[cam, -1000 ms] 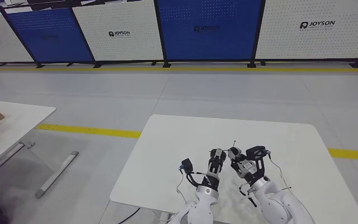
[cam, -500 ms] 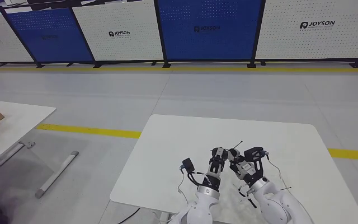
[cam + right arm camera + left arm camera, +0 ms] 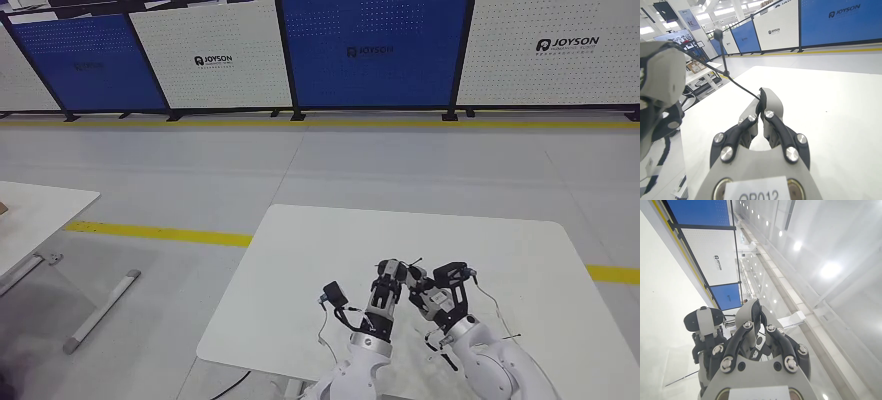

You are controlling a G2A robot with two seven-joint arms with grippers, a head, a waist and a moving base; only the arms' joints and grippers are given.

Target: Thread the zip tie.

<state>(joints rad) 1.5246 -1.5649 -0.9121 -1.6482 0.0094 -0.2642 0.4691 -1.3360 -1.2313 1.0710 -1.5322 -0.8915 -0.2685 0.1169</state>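
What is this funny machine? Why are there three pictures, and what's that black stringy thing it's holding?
It's a robot with two arms, and each arm ends in a two-fingered hand. The wide picture comes from a camera high on the robot, looking down at its arms over a white table. The other two come from little cameras on its wrists, so each one looks along its own hand. The black stringy thing is a zip tie, a thin plastic strap. The right hand pinches one end. The strap runs through the air, above the table, to the left hand, which is shut too and seems to hold another part of it.
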